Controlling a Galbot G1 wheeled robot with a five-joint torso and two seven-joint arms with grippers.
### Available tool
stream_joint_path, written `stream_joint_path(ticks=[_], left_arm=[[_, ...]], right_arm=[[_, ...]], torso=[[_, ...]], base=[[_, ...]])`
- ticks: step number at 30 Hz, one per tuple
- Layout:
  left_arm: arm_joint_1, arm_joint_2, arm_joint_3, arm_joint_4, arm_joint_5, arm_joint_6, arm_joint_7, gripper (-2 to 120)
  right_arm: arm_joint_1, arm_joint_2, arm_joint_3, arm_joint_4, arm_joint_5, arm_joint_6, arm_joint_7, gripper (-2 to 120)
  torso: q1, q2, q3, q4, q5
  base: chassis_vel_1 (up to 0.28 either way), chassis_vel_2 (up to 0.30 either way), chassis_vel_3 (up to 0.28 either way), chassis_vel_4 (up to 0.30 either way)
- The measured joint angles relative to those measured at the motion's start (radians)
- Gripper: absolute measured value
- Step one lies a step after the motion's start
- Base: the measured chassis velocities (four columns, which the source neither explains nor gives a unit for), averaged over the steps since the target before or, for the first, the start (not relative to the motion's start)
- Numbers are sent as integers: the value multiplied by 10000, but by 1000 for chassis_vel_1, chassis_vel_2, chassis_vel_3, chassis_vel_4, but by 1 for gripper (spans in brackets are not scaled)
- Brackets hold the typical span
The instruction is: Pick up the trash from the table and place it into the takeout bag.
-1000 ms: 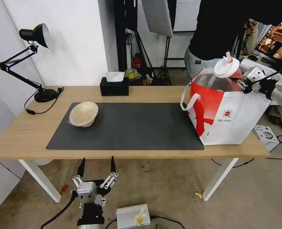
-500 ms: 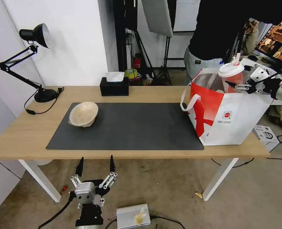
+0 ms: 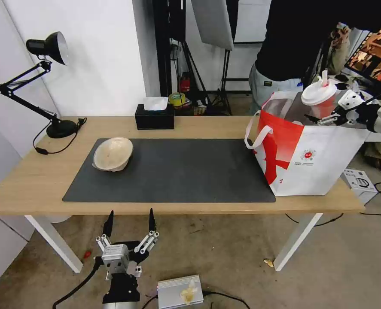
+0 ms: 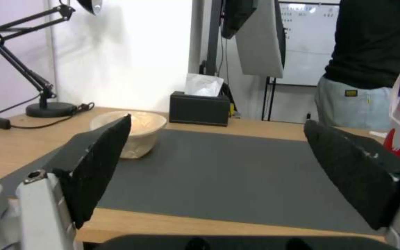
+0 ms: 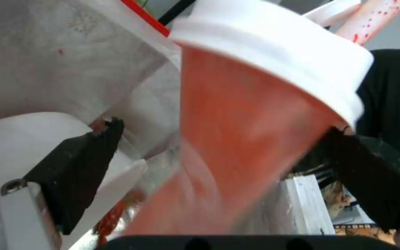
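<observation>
cup position change: a second ago the tall red cup with white lid and straw (image 3: 322,99) was tipped hard toward the table side above the large white-and-red takeout bag with foil lining (image 3: 315,154); half a second ago it stood nearly upright; now it leans slightly and sits a little farther over the bag's open mouth, lower body below the rim line. judgement: drop-off of the cup is at the release stage, not yet finished.

right gripper (image 3: 327,118): at the bag's far rim. in the right wrist view its black pads (image 5: 77,166) stand apart from the cup (image 5: 251,139); the left pad is clearly off the wall, contact on the other side cannot be told. cup wall blurred, lid seated.

shallow beige bowl (image 3: 112,153): on the dark grey mat (image 3: 177,171), well apart from the bag, upright on its base, untouched.

left gripper (image 3: 129,225): parked below the near edge of the light-wood table (image 3: 27,180), fingers spread wide, holding nothing.
</observation>
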Motion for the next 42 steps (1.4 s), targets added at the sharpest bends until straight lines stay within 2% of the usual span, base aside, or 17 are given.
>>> stream_joint_path(ticks=[10,25,42], left_arm=[[-137,75,-68,50,-166,76,2,100],[-304,163,-52,128,-285,234,6,100],[-353,280,-119,105,-428,276,5,100]], right_arm=[[282,-32,-246,-143,-96,166,-265,100],[964,-133,-489,-789,-480,1422,-1406,100],[999,2,-543,-789,-523,1480,-1237,100]], torso=[[0,0,1,0,0],[0,0,0,0,0],[0,0,0,0,0]], base=[[0,0,0,0],[0,0,0,0],[0,0,0,0]])
